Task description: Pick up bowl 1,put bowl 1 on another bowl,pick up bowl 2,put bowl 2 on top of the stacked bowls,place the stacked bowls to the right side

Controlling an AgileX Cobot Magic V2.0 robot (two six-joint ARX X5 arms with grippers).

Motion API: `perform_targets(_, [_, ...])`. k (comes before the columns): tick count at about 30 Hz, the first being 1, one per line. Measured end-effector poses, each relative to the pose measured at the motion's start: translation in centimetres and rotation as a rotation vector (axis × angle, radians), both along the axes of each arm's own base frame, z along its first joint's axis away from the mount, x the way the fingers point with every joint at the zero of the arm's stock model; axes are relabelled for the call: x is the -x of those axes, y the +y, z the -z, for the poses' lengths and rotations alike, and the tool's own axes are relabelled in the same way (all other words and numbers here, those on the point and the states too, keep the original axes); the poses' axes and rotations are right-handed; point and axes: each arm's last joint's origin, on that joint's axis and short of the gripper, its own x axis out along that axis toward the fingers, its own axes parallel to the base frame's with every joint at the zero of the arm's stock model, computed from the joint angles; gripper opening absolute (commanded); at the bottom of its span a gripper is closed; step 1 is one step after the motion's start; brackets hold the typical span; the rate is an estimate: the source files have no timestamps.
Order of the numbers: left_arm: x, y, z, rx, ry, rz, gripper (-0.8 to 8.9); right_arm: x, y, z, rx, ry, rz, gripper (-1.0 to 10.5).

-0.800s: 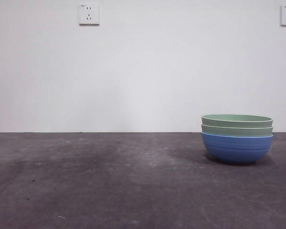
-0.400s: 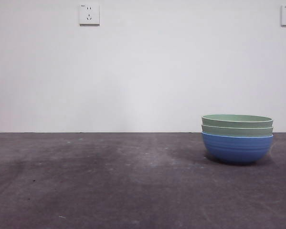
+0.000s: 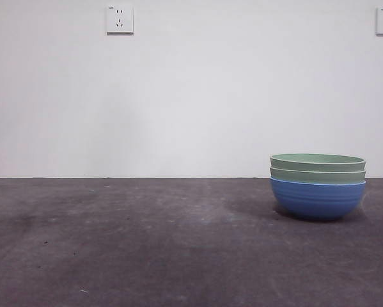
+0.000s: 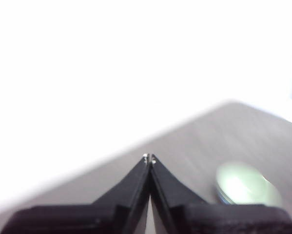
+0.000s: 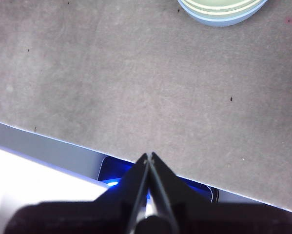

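Neatly nested, round ribbed stacked bowls (image 3: pixel 318 187) — upright.

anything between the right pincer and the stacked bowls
No. In the right wrist view only bare grey table lies between the shut right pincer and the stacked bowls.

- the stacked bowls (image 3: pixel 318 185): blue base with faint horizontal ribs, two pale green bowls nested in it
- table (image 3: pixel 146 249): dark mottled grey
- wall (image 3: pixel 191 96): plain white
- wall sockets (image 3: pixel 119 18): white
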Motion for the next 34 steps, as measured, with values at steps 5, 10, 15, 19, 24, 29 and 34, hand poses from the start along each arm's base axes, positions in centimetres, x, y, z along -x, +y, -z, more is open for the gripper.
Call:
perform_targets(5, [2.0, 1.7, 2.2, 0.02, -0.198, -0.152, -0.03, 0.0, 0.0, 0.0, 0.0, 0.0, 0.0, 0.0])
perform_targets(10, [1.8, 2.5, 8.3, 0.025, -0.271, -0.314, -0.03, 0.0, 0.0, 0.0, 0.0, 0.0, 0.0, 0.0])
perform_targets(15, [1.1, 2.8, 16.0, 0.02, -0.255, -0.352, -0.03, 0.0, 0.0, 0.0, 0.0, 0.0, 0.0, 0.0])
perform_targets(19, [0.6, 3.0, 21.8, 0.014, -0.218, -0.371, -0.03, 0.0, 0.0, 0.0, 0.0, 0.0, 0.0, 0.0])
perform_targets(24, [0.5, 3.2, 27.6, 0.029, -0.145, -0.44, -0.03, 0.0, 0.0, 0.0, 0.0, 0.0, 0.0, 0.0])
perform_targets(29, [0.6, 3.4, 30.9, 0.036, -0.117, -0.508, -0.03, 0.0, 0.0, 0.0, 0.0, 0.0, 0.0, 0.0])
perform_targets(34, [0.3, 3.5, 33.8, 0.03, -0.069, -0.529, -0.03, 0.0, 0.0, 0.0, 0.0, 0.0, 0.0, 0.0])
